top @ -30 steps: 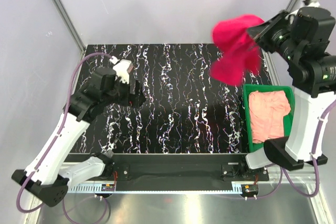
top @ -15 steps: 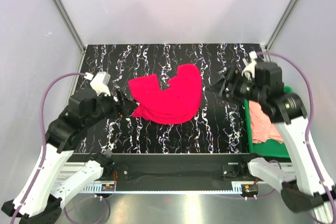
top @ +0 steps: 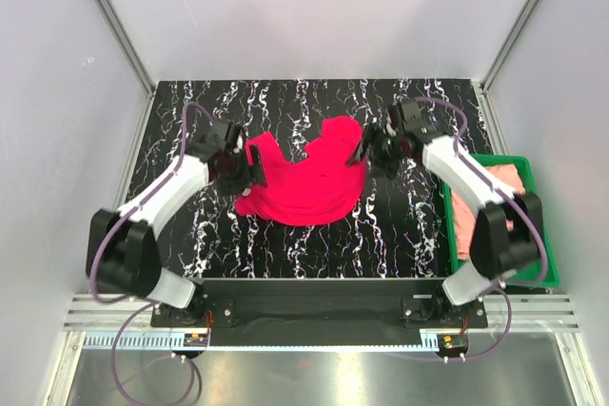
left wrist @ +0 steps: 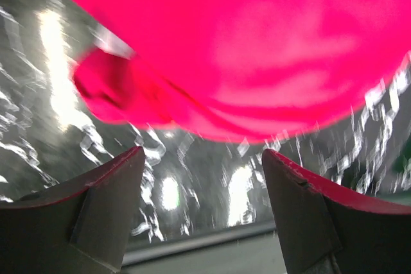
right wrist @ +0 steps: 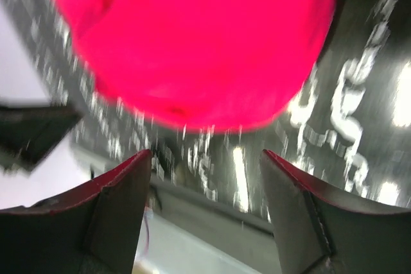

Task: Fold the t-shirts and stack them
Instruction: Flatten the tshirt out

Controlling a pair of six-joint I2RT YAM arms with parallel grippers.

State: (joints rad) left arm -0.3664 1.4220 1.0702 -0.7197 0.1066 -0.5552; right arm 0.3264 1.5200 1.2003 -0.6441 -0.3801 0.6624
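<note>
The red t-shirt point(top: 304, 183) is soft, matt cloth with gentle creases. The pink t-shirt point(top: 463, 221) is matt cloth too, more crumpled. The tray point(top: 514, 161) looks like smooth green plastic. The worktop point(top: 400, 235) is glossy black with white veining and throws back bright glints. The left claw point(left wrist: 202, 155) and right claw point(right wrist: 205, 155) have dark, smooth, dull fingers.

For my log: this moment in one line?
red shirt unfolded on table | pink shirt in tray | left fingers open | right fingers open
</note>
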